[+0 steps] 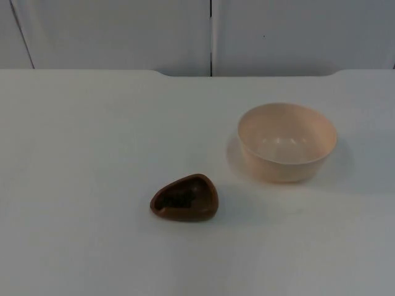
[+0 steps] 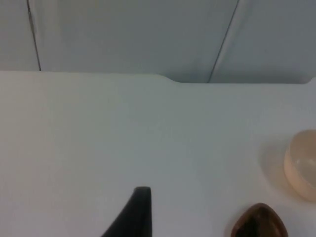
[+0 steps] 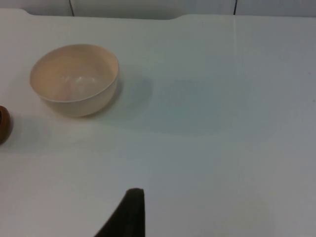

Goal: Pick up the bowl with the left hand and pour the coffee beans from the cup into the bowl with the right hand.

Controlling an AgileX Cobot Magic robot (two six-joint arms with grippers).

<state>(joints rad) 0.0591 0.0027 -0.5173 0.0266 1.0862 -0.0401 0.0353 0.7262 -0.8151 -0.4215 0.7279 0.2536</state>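
A brown teardrop-shaped cup [image 1: 208, 203] with dark coffee beans [image 1: 179, 199] in it stands at the table's middle front. An empty cream bowl [image 1: 284, 169] stands upright to its right and a little farther back. My left gripper [image 2: 139, 210] hangs over bare table to the left, well apart from the cup [image 2: 276, 224] and the bowl [image 2: 302, 168]. My right gripper [image 3: 131, 210] waits over the right side of the table, well short of the bowl [image 3: 81, 103], with the cup's edge [image 3: 4, 123] off to the left. Neither gripper touches anything.
The white table top [image 1: 80, 154] ends at a grey partition wall [image 1: 123, 31] at the back. There is a gap of about a hand's width between cup and bowl.
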